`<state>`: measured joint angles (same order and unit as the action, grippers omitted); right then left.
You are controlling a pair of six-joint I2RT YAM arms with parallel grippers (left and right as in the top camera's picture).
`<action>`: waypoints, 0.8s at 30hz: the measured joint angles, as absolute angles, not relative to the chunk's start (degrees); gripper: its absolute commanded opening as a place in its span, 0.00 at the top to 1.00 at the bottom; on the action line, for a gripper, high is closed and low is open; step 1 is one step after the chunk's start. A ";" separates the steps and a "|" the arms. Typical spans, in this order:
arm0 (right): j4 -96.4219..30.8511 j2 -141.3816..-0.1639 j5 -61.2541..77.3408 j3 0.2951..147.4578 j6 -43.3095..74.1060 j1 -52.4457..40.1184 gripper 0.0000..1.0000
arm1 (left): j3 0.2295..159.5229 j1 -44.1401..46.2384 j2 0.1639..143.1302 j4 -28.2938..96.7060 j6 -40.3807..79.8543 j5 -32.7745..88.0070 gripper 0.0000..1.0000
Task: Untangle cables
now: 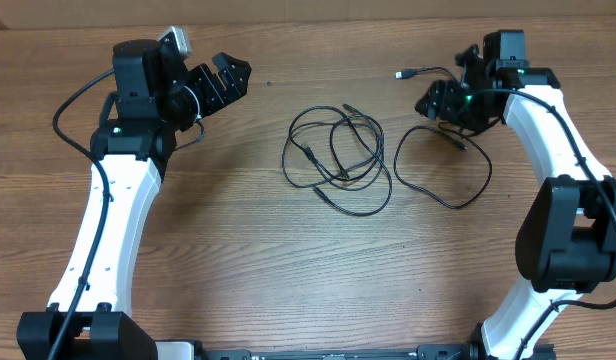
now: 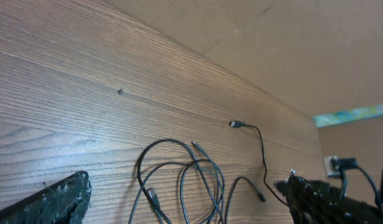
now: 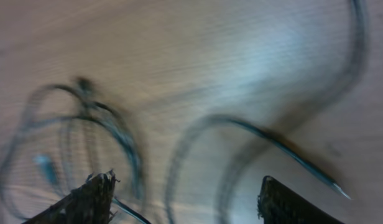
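On the left of the surface (image 1: 288, 275), the left gripper (image 1: 231, 85) is held wide open and empty, apparently kept clear of the tangle of cables (image 1: 338, 160) looped at the middle. Further right, a separate cable (image 1: 451, 207) is laid apart from the tangle, probably as one already freed, just beside the right gripper (image 1: 450, 103). Only in the blurred right wrist view are its jaws shown parted with nothing clamped, while that cable's plug (image 2: 237, 124) is seen plainest from the left wrist.
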<state>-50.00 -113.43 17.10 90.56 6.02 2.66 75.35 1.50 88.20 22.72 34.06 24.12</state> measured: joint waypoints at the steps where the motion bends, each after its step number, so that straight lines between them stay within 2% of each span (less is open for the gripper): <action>1: -53.06 -113.43 13.76 90.61 5.50 3.03 0.24 | 75.35 1.50 88.20 22.72 34.06 24.12 0.00; 9: -62.41 -111.85 3.73 90.65 0.08 4.10 0.24 | 75.35 1.50 88.20 22.72 34.06 24.12 0.00; 13: -66.96 -110.02 2.07 90.74 -1.61 4.10 0.41 | 75.35 1.50 88.20 22.72 34.06 24.10 0.00; 16: -70.43 -109.75 1.10 90.80 -2.52 4.10 0.67 | 75.35 1.50 88.20 22.72 34.06 24.10 0.00; 20: -70.78 -109.75 0.71 90.78 -2.96 4.10 0.69 | 75.35 1.50 88.20 22.72 34.06 23.97 0.00; 24: -66.98 -109.75 0.60 90.26 -3.11 4.10 0.84 | 75.35 1.50 88.20 22.72 34.06 23.92 0.00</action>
<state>-66.98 -109.75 0.60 90.26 -3.11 4.10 75.35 1.50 88.20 22.72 34.06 23.92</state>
